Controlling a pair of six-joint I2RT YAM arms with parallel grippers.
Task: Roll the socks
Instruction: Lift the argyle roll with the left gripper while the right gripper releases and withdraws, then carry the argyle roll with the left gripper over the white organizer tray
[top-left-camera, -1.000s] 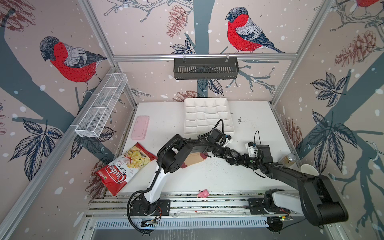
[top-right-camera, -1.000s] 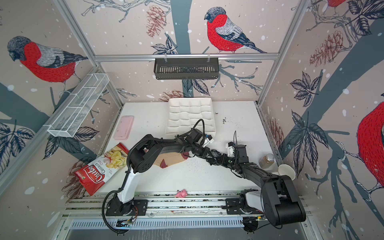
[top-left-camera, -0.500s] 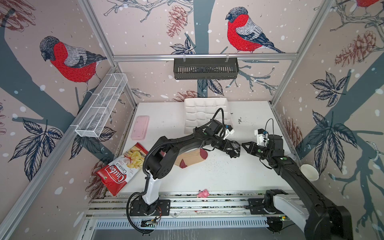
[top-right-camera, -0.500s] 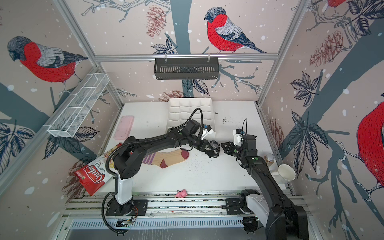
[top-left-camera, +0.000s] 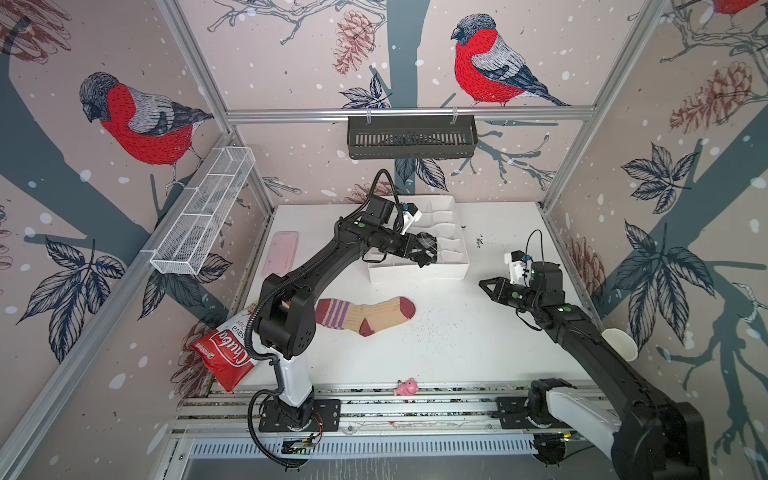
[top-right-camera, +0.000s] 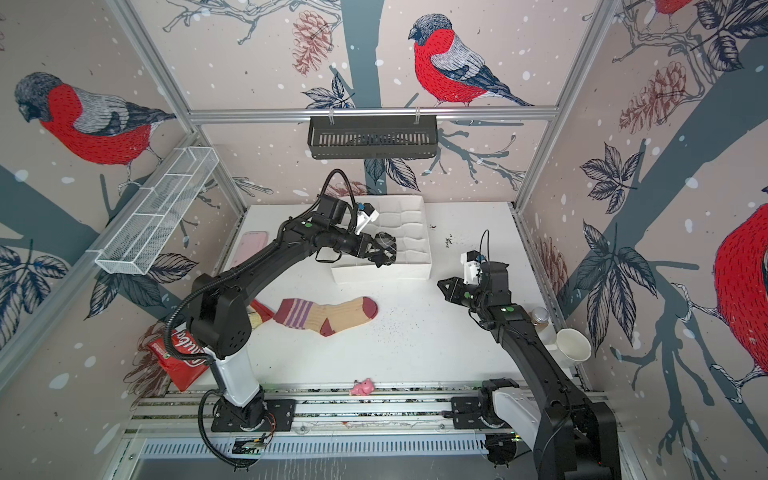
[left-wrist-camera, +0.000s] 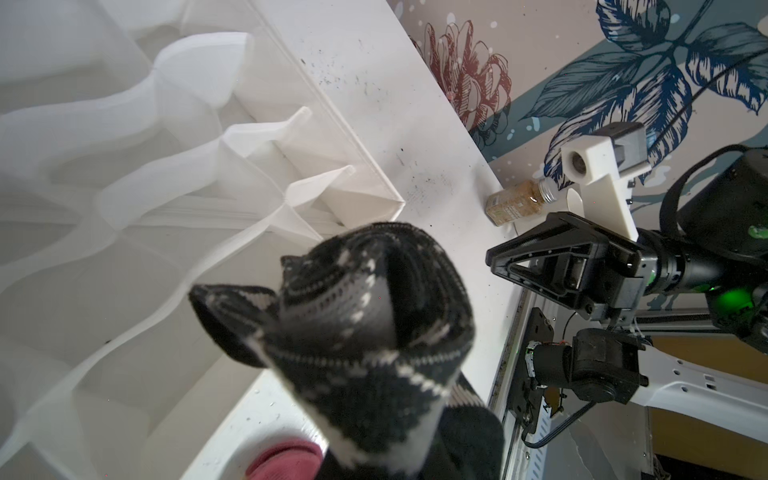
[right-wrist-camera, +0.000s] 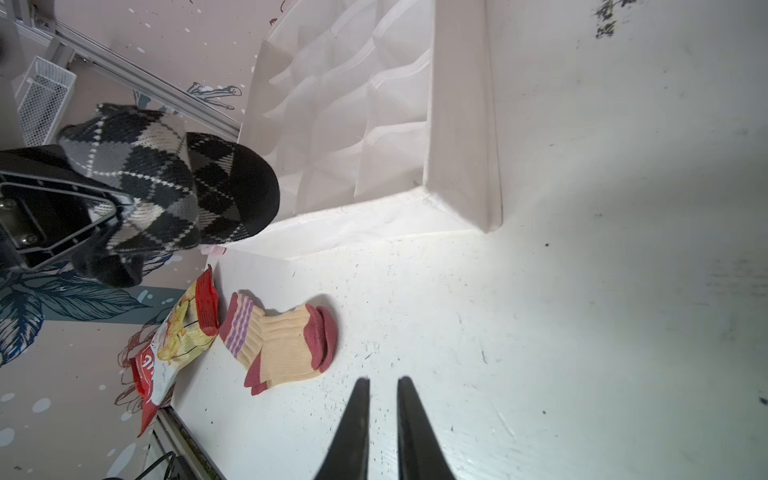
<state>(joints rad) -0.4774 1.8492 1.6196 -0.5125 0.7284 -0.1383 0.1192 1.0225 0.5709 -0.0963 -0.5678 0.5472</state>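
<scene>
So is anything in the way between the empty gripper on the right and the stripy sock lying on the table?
No, nothing visible. Only bare table lies between the right gripper and the stripy sock. The white box sits farther back, and the chips bag is beyond the sock.
</scene>
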